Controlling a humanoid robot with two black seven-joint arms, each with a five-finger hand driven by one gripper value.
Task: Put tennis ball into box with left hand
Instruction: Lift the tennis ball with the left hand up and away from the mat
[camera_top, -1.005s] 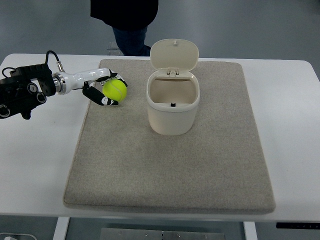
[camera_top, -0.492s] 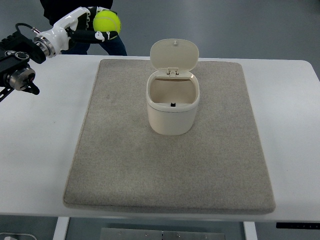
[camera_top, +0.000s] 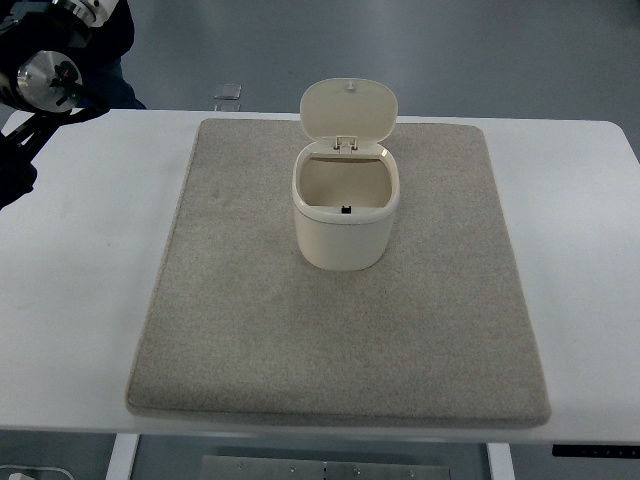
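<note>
The cream box (camera_top: 345, 225) stands upright on the grey mat (camera_top: 250, 330), a little behind its middle. Its hinged lid (camera_top: 348, 108) is tipped up and back, and the inside looks empty. Only part of my left arm (camera_top: 45, 75) shows, black and silver, at the top left corner above the table's far left edge. Its hand is beyond the picture's top edge. The tennis ball is not in view. My right arm is not in view.
The mat lies on a white table (camera_top: 80, 300). A person's dark clothing and blue trouser leg (camera_top: 118, 60) show behind my left arm at the top left. Grey floor lies beyond the table's far edge.
My left hand lifted the tennis ball off the mat's far left corner, rose up and back, and has now left the picture at the top left with the ball.
</note>
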